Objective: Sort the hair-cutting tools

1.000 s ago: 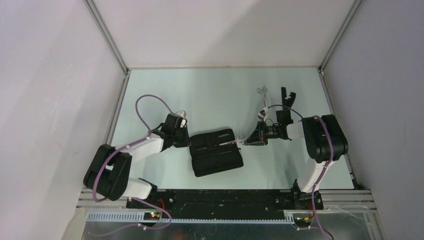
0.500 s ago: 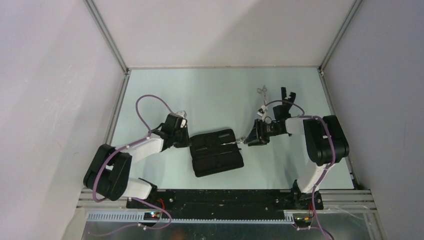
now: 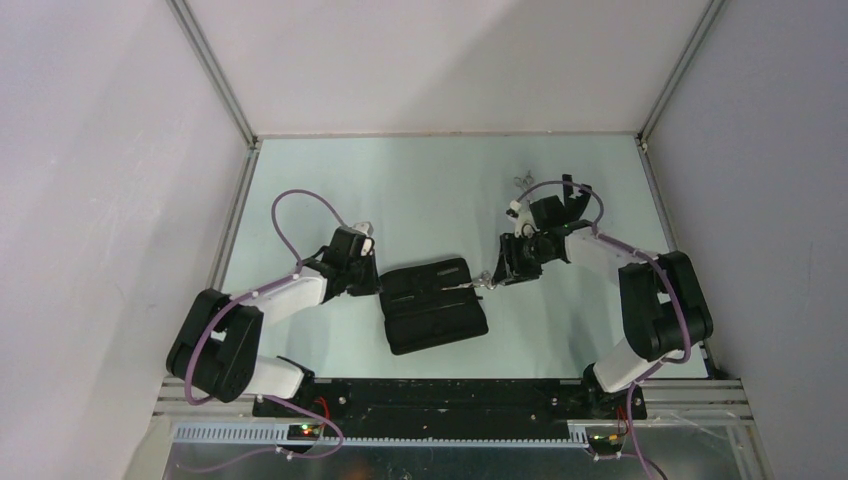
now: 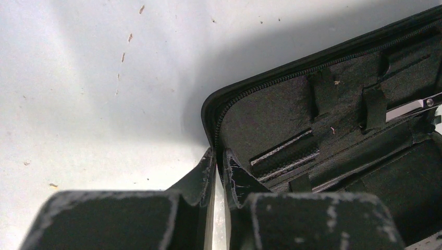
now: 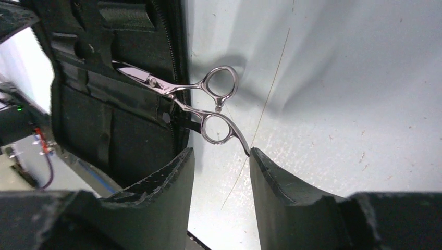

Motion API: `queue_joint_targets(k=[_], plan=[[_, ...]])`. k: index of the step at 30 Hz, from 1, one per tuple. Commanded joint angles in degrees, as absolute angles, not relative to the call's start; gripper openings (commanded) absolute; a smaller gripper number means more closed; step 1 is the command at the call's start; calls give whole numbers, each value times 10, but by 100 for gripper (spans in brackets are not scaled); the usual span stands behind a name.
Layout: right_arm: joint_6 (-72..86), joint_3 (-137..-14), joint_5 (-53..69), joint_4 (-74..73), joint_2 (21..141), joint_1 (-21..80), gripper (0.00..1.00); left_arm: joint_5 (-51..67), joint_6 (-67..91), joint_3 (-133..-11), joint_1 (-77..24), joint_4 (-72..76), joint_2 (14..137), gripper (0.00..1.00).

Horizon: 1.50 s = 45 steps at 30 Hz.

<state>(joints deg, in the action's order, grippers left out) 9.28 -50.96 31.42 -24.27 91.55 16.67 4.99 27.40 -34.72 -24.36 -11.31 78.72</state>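
Note:
A black zip case lies open in the middle of the table. One pair of silver scissors has its blades tucked into the case, and its ring handles stick out over the table. My right gripper is open just behind the handles, and its right fingertip touches the scissors' tang. My left gripper is shut on the case's left rim. A second pair of scissors and the black comb-like tool lie at the back right, partly hidden by the right arm.
Grey side walls and metal frame rails close in the pale table. The right arm's purple cable loops over the back-right tools. The arm bases and a black rail run along the near edge.
The right arm's forearm has swung toward the back and now covers more of the second pair of scissors. Its gripper stays by the scissors' handles. The left arm and the case have not moved.

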Motion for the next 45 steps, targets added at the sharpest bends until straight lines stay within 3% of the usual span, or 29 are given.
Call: queue_joint_targets(k=[1,22,45], plan=[[84,-554,228,-267,912,198,45,61,266,-364,-248,-125,771,10],[107,-596,204,-237,1003,241,34,78,264,-362,-249,-120,774,10],[-27,-612,210,-192,987,293,29,85,263,-362,-249,-117,774,10]])
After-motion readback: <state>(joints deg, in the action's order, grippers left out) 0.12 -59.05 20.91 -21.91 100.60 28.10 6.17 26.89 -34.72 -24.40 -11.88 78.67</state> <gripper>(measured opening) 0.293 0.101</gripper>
